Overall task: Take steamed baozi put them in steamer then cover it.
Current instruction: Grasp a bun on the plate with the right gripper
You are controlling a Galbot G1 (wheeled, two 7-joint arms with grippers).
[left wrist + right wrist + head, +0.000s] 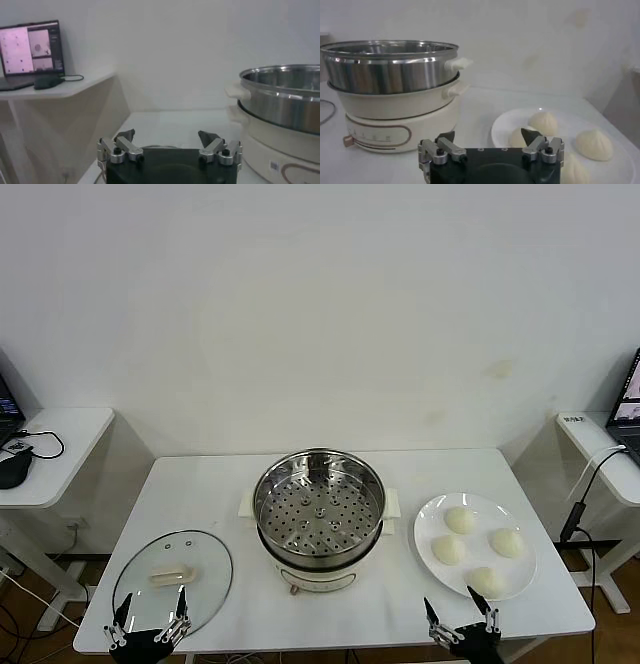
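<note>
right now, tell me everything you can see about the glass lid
The lid is round clear glass with a thin metal rim and a cream bar handle at its centre. It lies flat, handle up, on the white table near the front left corner, left of the steamer and apart from it. The open left gripper hovers over its near edge.

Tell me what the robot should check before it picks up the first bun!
1. Shiny round steel steamer basket empty and uncovered: ok.
2. Four round cream-white buns on the flat white plate: ok.
3. Right hand open, at the table's near edge by the plate: ok.
4. Clear glass lid with cream handle lying flat on the white table, away from the steamer: ok.
5. Left hand open, near the lid: ok.
</note>
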